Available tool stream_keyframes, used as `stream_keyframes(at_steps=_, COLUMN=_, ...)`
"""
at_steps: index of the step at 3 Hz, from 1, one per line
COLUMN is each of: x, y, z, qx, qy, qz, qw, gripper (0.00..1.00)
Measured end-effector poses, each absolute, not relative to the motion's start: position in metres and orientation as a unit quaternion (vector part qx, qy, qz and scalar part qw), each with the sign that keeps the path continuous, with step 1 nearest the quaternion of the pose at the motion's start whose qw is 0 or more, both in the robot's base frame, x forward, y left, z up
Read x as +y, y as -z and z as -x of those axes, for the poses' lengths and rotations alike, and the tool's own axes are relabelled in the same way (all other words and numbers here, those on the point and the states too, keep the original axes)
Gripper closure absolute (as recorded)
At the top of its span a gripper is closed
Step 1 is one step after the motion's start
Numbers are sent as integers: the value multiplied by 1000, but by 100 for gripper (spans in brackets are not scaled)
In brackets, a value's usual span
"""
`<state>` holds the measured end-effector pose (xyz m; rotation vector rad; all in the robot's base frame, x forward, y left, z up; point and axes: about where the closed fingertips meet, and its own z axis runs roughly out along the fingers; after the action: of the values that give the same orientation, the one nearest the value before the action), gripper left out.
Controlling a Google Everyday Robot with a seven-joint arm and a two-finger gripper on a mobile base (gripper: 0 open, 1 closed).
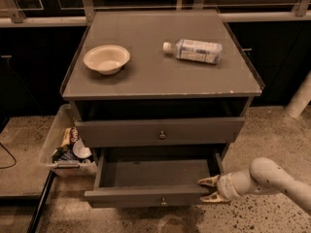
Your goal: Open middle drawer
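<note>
The middle drawer (146, 196) is the lower grey drawer front in view, with a small round knob (164, 200). It stands pulled out, and its shallow grey tray (155, 173) shows empty. My gripper (209, 190) is at the right end of that drawer front, coming in from the right on a pale arm (265, 178). Its fingers are spread, one behind the front panel and one in front of it. The drawer above (160, 131) has its own knob and is nearly closed.
On the cabinet top (146, 76) are a cream bowl (106, 58) and a plastic water bottle (194, 50) lying on its side. A clear bin of snacks (65, 147) stands on the floor at the cabinet's left. A white post (299, 98) stands at the right.
</note>
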<state>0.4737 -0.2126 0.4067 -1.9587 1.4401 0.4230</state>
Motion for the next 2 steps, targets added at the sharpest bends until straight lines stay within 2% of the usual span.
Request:
stream_keyframes(at_steps=1, x=-213, y=-411, z=-461, qx=544, qy=-160, qz=755, qw=331, gripper=100)
stream_keyframes(at_steps=2, x=-213, y=-409, z=-459, qx=543, qy=-160, qz=755, qw=330, gripper=81)
